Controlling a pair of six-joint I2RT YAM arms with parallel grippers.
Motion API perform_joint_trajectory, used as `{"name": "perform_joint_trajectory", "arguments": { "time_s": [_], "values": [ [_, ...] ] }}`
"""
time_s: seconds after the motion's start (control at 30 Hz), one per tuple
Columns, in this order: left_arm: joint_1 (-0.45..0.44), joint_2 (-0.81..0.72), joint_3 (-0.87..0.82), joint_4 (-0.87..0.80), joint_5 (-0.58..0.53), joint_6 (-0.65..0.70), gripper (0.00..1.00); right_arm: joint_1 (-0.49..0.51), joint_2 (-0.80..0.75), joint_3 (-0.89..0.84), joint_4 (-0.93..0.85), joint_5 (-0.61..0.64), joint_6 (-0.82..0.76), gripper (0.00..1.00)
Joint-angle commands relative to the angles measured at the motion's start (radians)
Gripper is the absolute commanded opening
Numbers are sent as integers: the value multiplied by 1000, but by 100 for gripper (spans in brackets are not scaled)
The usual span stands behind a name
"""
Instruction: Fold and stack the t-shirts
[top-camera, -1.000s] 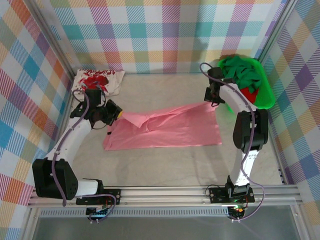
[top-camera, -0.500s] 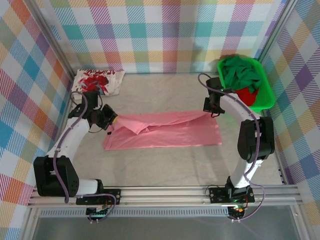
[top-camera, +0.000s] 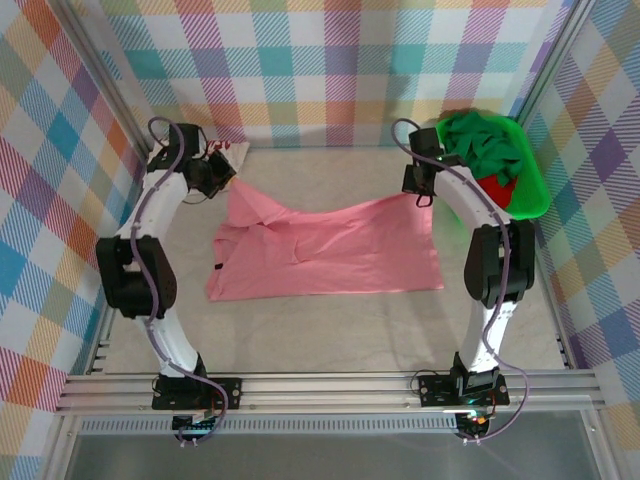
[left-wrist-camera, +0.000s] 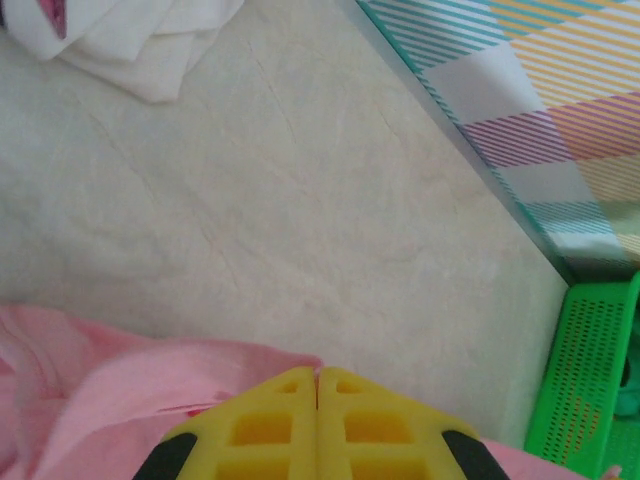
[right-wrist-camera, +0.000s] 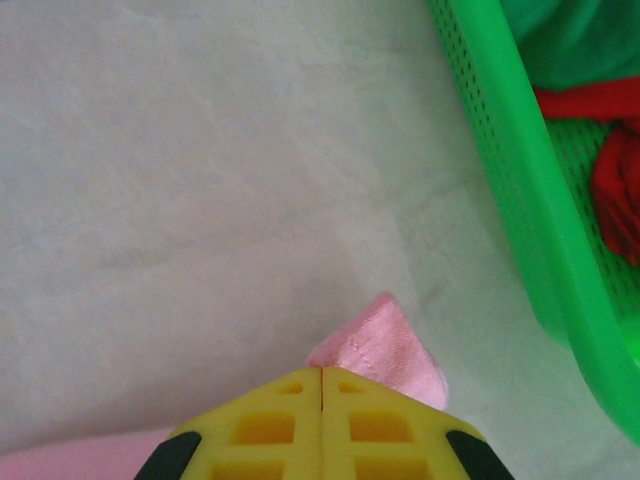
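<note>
The salmon-pink t-shirt (top-camera: 330, 255) lies spread across the middle of the table, its far edge lifted at both corners. My left gripper (top-camera: 230, 183) is shut on the far left corner, with pink cloth (left-wrist-camera: 120, 390) showing just behind its yellow fingers (left-wrist-camera: 270, 430). My right gripper (top-camera: 418, 195) is shut on the far right corner, and a pink tip (right-wrist-camera: 385, 345) pokes out past its fingers (right-wrist-camera: 370, 430). The white t-shirt with red print (top-camera: 232, 155) lies at the back left, partly hidden by the left arm. Dark green (top-camera: 485, 140) and red (top-camera: 500, 188) shirts are heaped in the tray.
The bright green plastic tray (top-camera: 535, 195) stands at the back right, close to my right gripper; its mesh wall (right-wrist-camera: 520, 200) runs along the right wrist view. Plaid walls enclose the table on three sides. A metal rail runs along the near edge.
Both grippers have carried the pink shirt's far edge toward the back wall, the left one moving much farther back. The shirt is now stretched out wider front to back.
</note>
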Motion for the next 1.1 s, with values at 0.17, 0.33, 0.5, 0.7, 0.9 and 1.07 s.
{"name": "perform_joint_trajectory", "arguments": {
  "time_s": [0.17,0.33,0.5,0.7,0.9,1.07],
  "values": [
    [3,106,151,-58,-39,98,0,-17,95,55,47,54,-31,0],
    [1,129,200,-64,-33,100,0,-27,116,75,44,51,-29,0],
    [-8,55,114,-74,-32,99,0,-27,80,30,40,54,-20,0],
    [-5,-96,-87,-88,-69,114,0,-27,-13,-135,86,22,0,0],
    [11,-208,-183,-124,-62,119,0,-29,-73,-240,96,-19,8,0],
    [12,-259,-226,-151,31,86,0,-29,-93,-278,93,-35,18,0]
  ]
}}
